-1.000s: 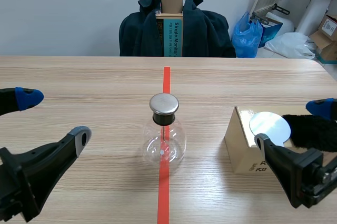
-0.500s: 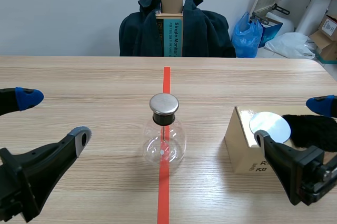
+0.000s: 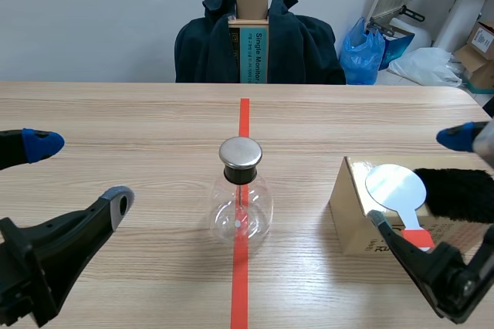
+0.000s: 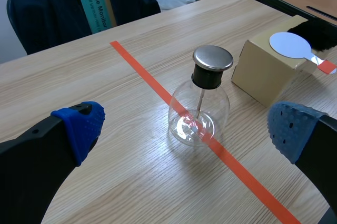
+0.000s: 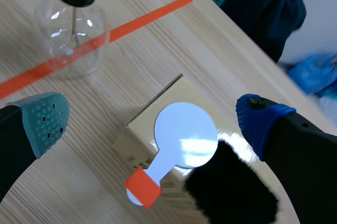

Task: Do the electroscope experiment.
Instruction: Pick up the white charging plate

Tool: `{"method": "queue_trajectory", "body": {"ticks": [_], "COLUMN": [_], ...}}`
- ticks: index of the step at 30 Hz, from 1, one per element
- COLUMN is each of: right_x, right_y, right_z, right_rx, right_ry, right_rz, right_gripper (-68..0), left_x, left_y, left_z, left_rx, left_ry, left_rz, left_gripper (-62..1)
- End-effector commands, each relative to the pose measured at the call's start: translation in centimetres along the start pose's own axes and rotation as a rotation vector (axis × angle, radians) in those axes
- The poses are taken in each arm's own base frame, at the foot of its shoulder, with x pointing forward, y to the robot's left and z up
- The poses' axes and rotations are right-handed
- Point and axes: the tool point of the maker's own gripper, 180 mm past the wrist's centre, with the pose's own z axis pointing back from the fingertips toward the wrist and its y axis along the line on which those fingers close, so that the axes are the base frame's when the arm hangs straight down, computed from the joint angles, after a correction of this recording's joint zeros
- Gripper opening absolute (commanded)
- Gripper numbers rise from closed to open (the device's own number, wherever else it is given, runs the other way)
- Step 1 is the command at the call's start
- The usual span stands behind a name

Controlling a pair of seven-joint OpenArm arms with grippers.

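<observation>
A: How does the right gripper (image 5: pixel 154 114) stand?

B: It hangs above the cardboard box (image 5: pixel 138 129) with its fingers spread wide, and it holds nothing. Under it, on top of the box, lies the white disc (image 5: pixel 185 134) with its orange handle (image 5: pixel 142 186). The black fur (image 5: pixel 231 195) lies just beside the disc, on the same box.

A: And the electroscope?

B: The flask (image 3: pixel 240 204) stands upright on the red tape line, in the middle of the table (image 3: pixel 139 120), with its metal cap (image 3: pixel 240 153) on top. It is well apart from the box. The left gripper (image 3: pixel 79 171) waits at its other side, also spread and empty.

A: So which step is in hand?

B: Probably the picking up of the disc. The arm should take it by the orange handle, not by the white face. The handle lies flat and is thin, so the fingers must come down on both sides of it and close slowly. The handle seems to reach the edge of the box, and that end gives the best hold.

A: Any risk?

B: The box looks light and may slide if it is pushed. The fur could also be dragged along, so the fingers should stay clear of it.
</observation>
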Motion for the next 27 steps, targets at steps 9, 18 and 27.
{"method": "queue_trajectory", "body": {"ticks": [9,18,27], "right_x": [0.7,-3.2,-7.2], "right_y": [4.6,5.8,5.7], "right_z": [1.6,1.3,1.8], "right_rx": [0.151,-0.045,-0.216], "right_ry": [0.079,0.194,0.196], "right_rz": [0.452,0.939,1.087], "right_gripper": [0.4,0.4,0.4], "left_x": [0.8,0.8,0.8], "left_y": [-0.4,-0.4,-0.4], "left_z": [-0.1,-0.1,-0.1], "left_rx": [-0.015,-0.015,-0.015], "left_ry": [-0.03,-0.029,-0.03], "left_rz": [0.001,0.001,0.001], "left_gripper": [1.4,1.4,1.4]}}
